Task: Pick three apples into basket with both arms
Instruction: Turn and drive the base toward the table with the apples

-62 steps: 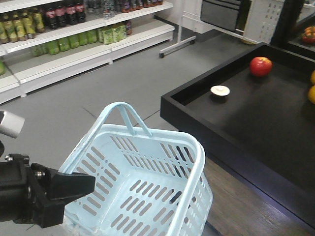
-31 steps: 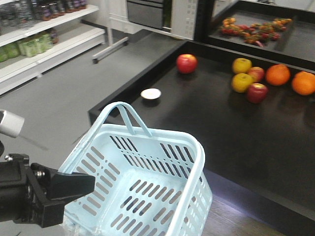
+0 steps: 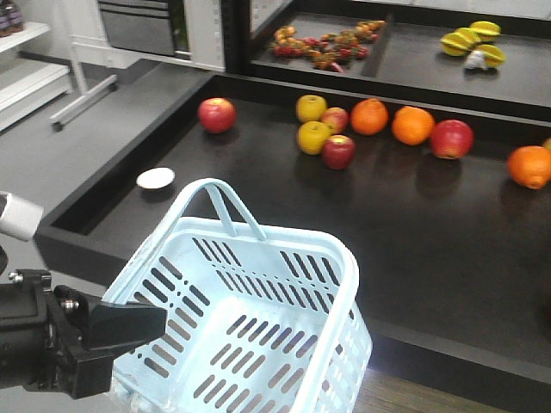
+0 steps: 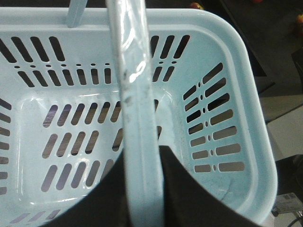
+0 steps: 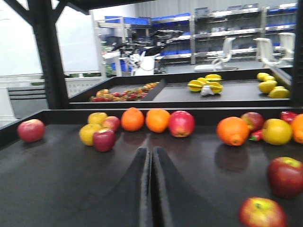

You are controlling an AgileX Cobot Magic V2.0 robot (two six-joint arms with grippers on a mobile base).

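My left gripper (image 3: pixel 129 325) (image 4: pixel 142 158) is shut on the hoop handle (image 4: pixel 135 94) of the pale blue basket (image 3: pixel 340 258), which hangs empty in front of the black fruit table (image 3: pixel 413 249). Red apples lie on it: one at the far left (image 3: pixel 217 114) (image 5: pixel 31 130), a dark one (image 3: pixel 338 151) (image 5: pixel 104 139) beside the yellow apples, and one further right (image 3: pixel 452 138) (image 5: pixel 182 123). My right gripper (image 5: pixel 151 153) is shut and empty, low over the table, pointing at the fruit. It does not show in the front view.
Yellow apples (image 3: pixel 313 137), oranges (image 3: pixel 412 125) and a small white dish (image 3: pixel 155 178) lie on the table. Two more red apples (image 5: pixel 285 176) sit near right in the right wrist view. A raised rim (image 3: pixel 129 168) edges the table. A second tray (image 3: pixel 405 52) is behind.
The front view has swung right: the drinks shelves have almost left the picture and the fruit table now fills it. The basket and left gripper keep their place in frame.
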